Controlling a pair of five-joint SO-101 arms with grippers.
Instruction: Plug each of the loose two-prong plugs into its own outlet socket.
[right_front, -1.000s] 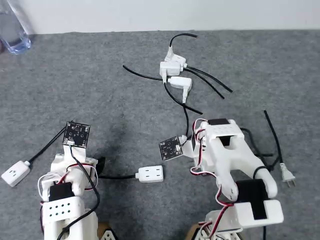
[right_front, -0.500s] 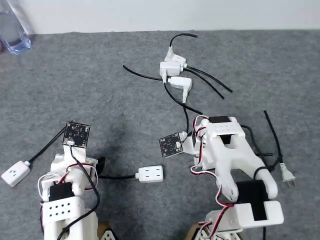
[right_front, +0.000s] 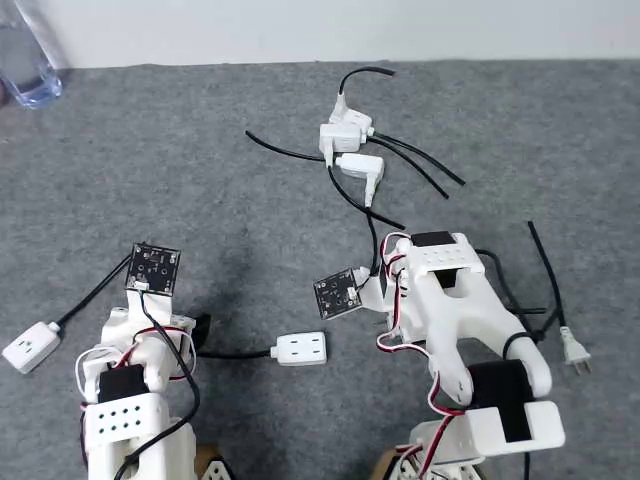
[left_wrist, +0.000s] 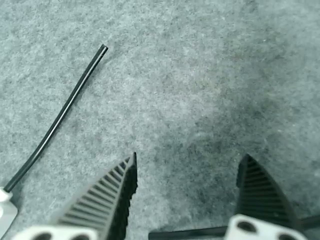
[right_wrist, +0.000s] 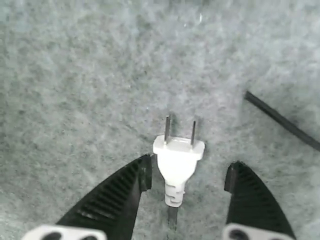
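The right gripper (right_wrist: 190, 166) is partly open around a white two-prong plug (right_wrist: 178, 152), which lies prongs-forward on the grey felt table covering (right_wrist: 75, 75). The left gripper (left_wrist: 189, 160) hangs with its fingers parted above the felt. A white rectangular outlet socket (right_front: 300, 348) lies between the two arms.
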